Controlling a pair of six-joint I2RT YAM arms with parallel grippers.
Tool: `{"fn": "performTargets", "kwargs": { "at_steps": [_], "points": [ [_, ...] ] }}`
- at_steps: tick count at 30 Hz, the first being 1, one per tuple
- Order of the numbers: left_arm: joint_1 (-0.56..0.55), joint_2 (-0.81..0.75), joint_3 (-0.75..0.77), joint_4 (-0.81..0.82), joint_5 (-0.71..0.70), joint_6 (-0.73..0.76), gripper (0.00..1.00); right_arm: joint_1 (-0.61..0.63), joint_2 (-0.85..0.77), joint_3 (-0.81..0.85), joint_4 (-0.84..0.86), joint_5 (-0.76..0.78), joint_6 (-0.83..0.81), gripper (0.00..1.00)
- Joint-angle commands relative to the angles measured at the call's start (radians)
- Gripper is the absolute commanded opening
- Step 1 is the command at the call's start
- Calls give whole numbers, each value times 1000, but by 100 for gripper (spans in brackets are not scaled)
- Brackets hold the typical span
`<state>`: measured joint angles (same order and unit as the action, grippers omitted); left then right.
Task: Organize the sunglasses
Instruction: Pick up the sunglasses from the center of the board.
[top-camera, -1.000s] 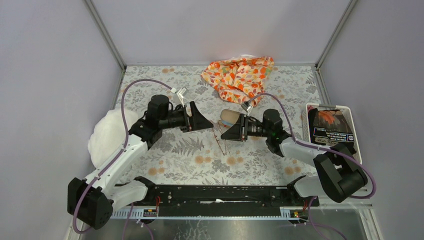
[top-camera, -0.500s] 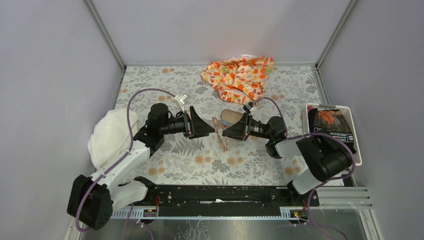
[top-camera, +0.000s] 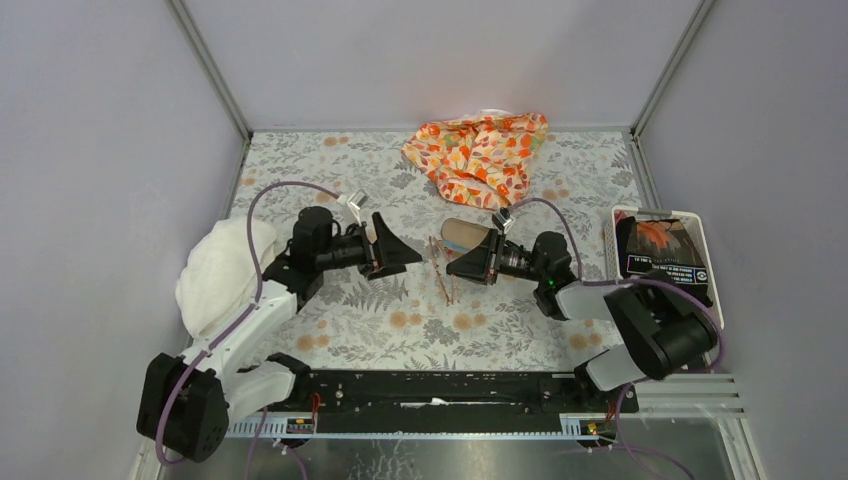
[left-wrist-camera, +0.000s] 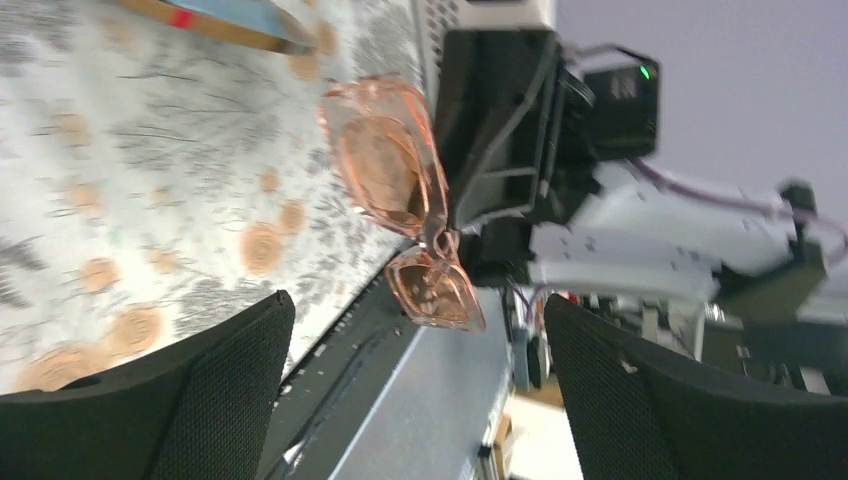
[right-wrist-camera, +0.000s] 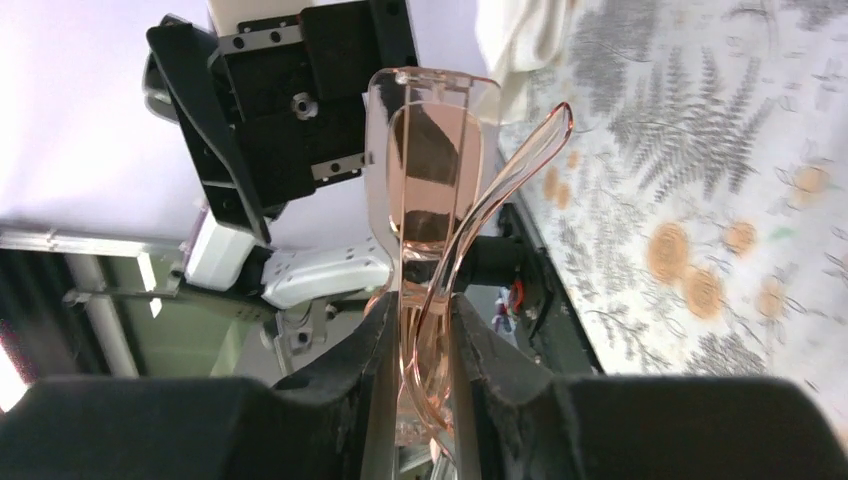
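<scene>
Left gripper, now apart from sunglasses, jaws spread wide, empty. Right gripper pinches sunglasses, frame centre, over floral table. Brown case just behind; orange cloth upper centre; white cloth left.

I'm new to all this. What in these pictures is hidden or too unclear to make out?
Top view: the sunglasses look too thin and small to show where they are gripped.
Right wrist view: their lower end is hidden between the right fingers.
Left wrist view: a brown and blue object is cut off by the top edge.
</scene>
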<state>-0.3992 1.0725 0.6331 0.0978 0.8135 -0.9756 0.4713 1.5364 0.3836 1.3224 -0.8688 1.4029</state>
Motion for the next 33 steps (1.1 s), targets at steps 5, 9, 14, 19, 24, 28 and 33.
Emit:
{"fn": "performTargets", "kwargs": {
  "at_steps": [5, 9, 14, 19, 24, 28, 33],
  "points": [
    [158, -116, -152, -245, -120, 73, 96, 96, -272, 129, -1038, 401, -598, 0],
    [180, -146, -179, -295, -160, 96, 96, 198, -253, 225, -1284, 628, -701, 0],
    [181, -134, -150, -404, -259, 160, 96, 318, -188, 280, -1366, 821, -768, 0],
    [180, -129, -156, -438, -305, 179, 96, 355, -142, 311, -1434, 975, -828, 0],
    [180, -120, -158, -431, -305, 184, 96, 441, -81, 369, -1520, 1097, -858, 4],
    [180, -121, -159, -431, -303, 186, 96, 503, -64, 426, -1616, 1228, -833, 43],
    [180, -123, -161, -431, -303, 186, 96, 580, -57, 498, -1737, 1383, -791, 54]
  ]
}}
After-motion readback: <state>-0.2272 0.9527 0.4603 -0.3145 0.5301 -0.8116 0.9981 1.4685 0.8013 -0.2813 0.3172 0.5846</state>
